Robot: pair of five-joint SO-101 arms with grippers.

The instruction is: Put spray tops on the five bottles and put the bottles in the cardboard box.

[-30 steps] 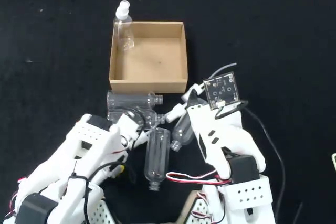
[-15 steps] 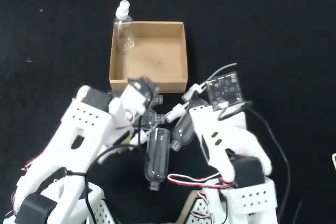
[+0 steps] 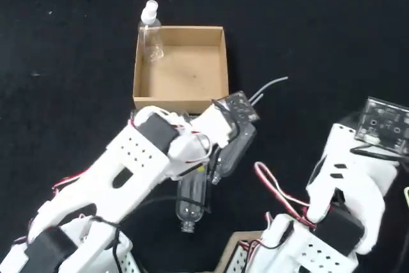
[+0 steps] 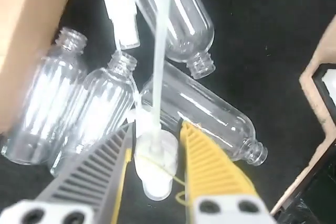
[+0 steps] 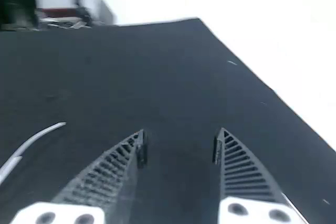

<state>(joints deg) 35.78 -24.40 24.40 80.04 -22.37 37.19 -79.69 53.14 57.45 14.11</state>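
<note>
My left gripper (image 4: 155, 132) is shut on a white spray top (image 4: 155, 156) whose thin tube (image 4: 160, 35) runs straight out ahead. It hangs just above several clear uncapped bottles (image 4: 210, 114) lying on the black table, beside the cardboard box (image 4: 31, 19). A second spray top (image 4: 123, 11) lies among them. From above, the left arm (image 3: 160, 151) stretches across the bottles in front of the box (image 3: 181, 103). One bottle with a spray top (image 3: 151, 27) leans in the box's far left corner. My right gripper (image 5: 178, 148) is open with nothing between its fingers, off to the right (image 3: 351, 171).
Two bottles (image 3: 192, 196) (image 3: 235, 148) lie in the open near the left arm; others sit under it. A thin pale tube (image 3: 271, 86) curves out to the right of the box. Black tabletop stretches right and far of the box.
The right arm has pulled back from the bottles to the table's right side. The left arm has swung from the front left across the bottles to where the right gripper was.
</note>
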